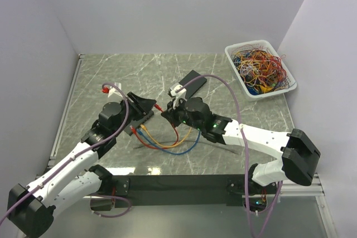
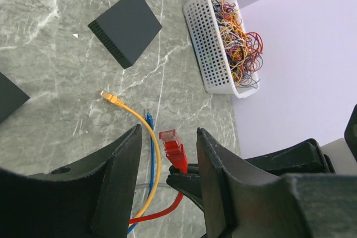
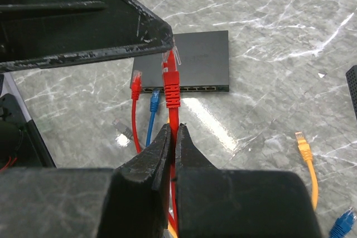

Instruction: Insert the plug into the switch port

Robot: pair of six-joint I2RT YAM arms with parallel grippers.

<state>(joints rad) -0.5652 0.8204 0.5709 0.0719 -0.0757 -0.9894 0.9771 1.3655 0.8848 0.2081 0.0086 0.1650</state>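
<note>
The right tool (image 3: pixel 173 133), low in the middle of its wrist view, is pressed together on the red cord (image 3: pixel 174 118) just behind the red plug (image 3: pixel 171 85). The plug points up the frame at the switch (image 3: pixel 192 57) and is clearly apart from it. The left tool (image 2: pixel 168 133) stands spread either side of that plug and, as far as I can tell, touches it on neither side.

To my eye the work now is handing the plug over to the left tool. The grip is on limp cord, so the plug could wag. Better to let the left tool take the plug body, square it with the row of ports on the switch's near face, then push straight in.

An orange cord (image 3: pixel 305 160) and a blue cord (image 3: pixel 343 221) lie loose at lower right on the glossy marbled desk (image 3: pixel 268 115). Further off, upper right in the left wrist view, a white basket (image 2: pixel 207 54) of tangled wires sits by the pale wall (image 2: pixel 301 54).
</note>
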